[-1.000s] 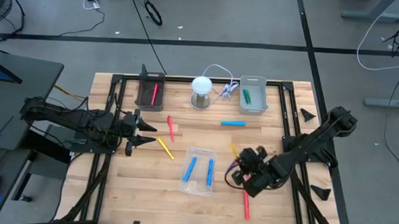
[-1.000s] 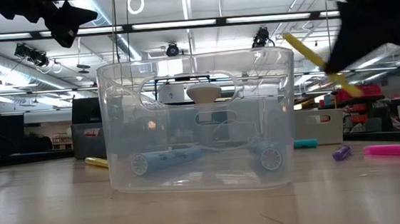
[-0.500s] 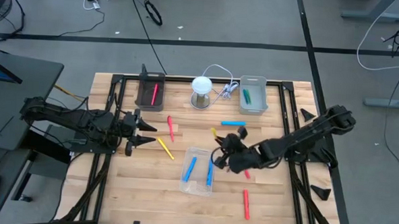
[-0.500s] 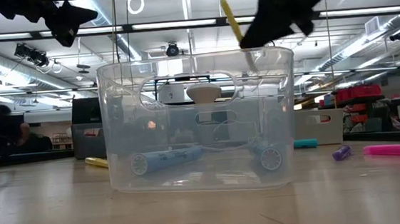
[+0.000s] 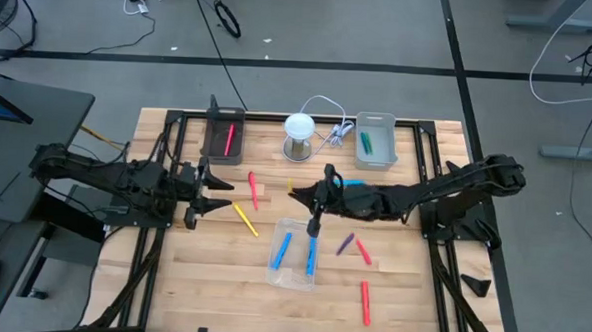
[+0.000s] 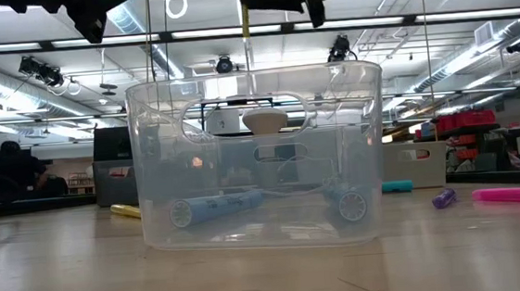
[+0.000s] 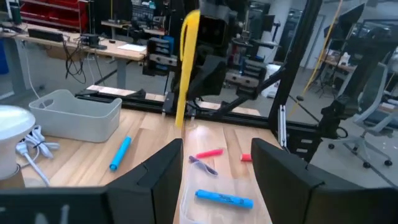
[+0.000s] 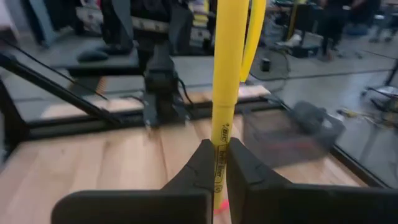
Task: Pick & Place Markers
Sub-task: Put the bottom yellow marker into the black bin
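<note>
Taking the clear tray (image 5: 295, 253) near the table's middle as the landmark: well off to its left, the left gripper (image 5: 218, 196) hovers with its fingers spread apart and nothing between them. Between that gripper and the tray a yellow marker (image 5: 246, 219) lies on the wood, with a red marker (image 5: 253, 189) just beyond it. Farther back on the left, a black tray (image 5: 223, 135) holds another red marker (image 5: 229, 137).

Inside the clear tray lie two blue markers (image 5: 281, 247), side by side.

Just above the tray's back edge, the right gripper (image 5: 312, 203) pinches a yellow marker (image 8: 222, 93) firmly between its pressed fingers; in the low view this marker (image 6: 244, 21) hangs upright over the tray's rim.

To the tray's right, a purple marker (image 5: 345, 244) and a red marker (image 5: 362, 252) lie close together, and another red one (image 5: 365, 302) sits nearer the front edge. A blue marker (image 5: 353, 183) appears to lie behind the right arm, partly hidden. Far back right, a grey tray (image 5: 375, 141) holds a green marker (image 5: 366, 142).
</note>
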Controlling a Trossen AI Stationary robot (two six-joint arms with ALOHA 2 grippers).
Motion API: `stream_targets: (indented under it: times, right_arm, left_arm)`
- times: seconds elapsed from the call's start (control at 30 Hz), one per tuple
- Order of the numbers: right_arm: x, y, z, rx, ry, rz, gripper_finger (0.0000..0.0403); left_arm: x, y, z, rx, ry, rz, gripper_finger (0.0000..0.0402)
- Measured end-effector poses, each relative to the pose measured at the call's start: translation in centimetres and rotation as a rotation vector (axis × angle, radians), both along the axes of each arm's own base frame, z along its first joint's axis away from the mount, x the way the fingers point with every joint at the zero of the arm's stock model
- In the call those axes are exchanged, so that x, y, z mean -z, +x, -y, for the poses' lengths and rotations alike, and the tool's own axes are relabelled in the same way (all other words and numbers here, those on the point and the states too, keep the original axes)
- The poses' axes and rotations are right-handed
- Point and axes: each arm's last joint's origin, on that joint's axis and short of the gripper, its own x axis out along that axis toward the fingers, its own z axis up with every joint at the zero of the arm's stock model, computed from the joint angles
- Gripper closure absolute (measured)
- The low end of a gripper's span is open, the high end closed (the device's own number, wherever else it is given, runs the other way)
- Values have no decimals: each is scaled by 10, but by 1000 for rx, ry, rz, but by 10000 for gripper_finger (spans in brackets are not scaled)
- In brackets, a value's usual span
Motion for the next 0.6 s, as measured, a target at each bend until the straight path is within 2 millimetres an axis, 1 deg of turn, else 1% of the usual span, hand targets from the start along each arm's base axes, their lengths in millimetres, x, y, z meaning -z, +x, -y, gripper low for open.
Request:
stream_targets:
  times: [0.13, 0.3, 0.47, 0.6]
  right_arm:
    - [-4, 4, 8, -52, 3, 56, 394]
    - [-6, 7, 15, -55, 5, 80, 394]
    - [-16, 10, 15, -103, 17, 114, 394]
    - [-22, 12, 14, -133, 19, 130, 394]
  left_arm:
    - [3, 10, 2, 1, 45, -9, 204]
    - [4, 26, 6, 0, 109, 24, 204]
    - [5, 40, 7, -58, 150, 57, 204]
    - [9, 49, 4, -96, 158, 54, 204]
